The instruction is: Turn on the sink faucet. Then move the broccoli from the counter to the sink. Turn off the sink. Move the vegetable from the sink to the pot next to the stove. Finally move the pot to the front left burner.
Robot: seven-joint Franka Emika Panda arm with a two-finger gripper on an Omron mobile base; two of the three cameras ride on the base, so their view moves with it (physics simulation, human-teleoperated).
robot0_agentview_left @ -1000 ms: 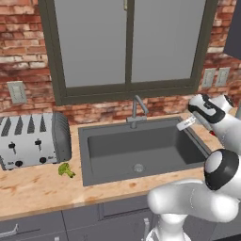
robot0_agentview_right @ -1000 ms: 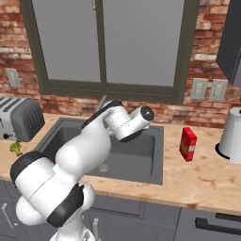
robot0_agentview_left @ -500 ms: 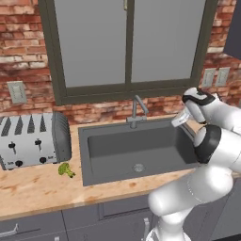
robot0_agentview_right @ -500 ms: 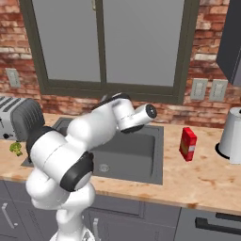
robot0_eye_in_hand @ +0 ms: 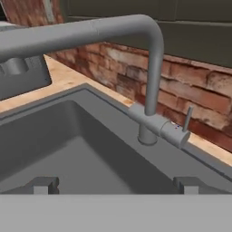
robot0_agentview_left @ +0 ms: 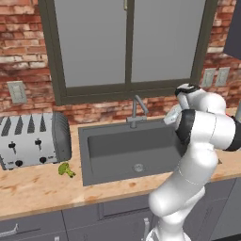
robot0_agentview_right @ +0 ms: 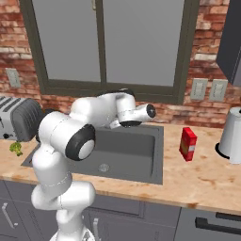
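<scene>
The sink faucet (robot0_eye_in_hand: 147, 129) stands close ahead in the hand view, its spout arching overhead and its small side lever (robot0_eye_in_hand: 186, 118) upright at the right. No water runs from it. My gripper (robot0_eye_in_hand: 115, 186) is open and empty, over the back right part of the sink (robot0_eye_in_hand: 68, 149), short of the faucet. From the left base view the gripper (robot0_agentview_left: 169, 117) hangs right of the faucet (robot0_agentview_left: 136, 110). The broccoli (robot0_agentview_left: 66, 169) lies on the counter (robot0_agentview_left: 37, 188) left of the sink (robot0_agentview_left: 84, 155), in front of the toaster. The pot and stove are out of view.
A silver toaster (robot0_agentview_left: 33, 141) stands on the counter at the far left. A red box (robot0_agentview_right: 188, 143) and a white paper towel roll stand right of the sink. A brick wall and a window run behind the faucet.
My arm has folded upward and swung the hand a little left, toward the faucet. The gripper has stayed open. The broccoli has not moved.
</scene>
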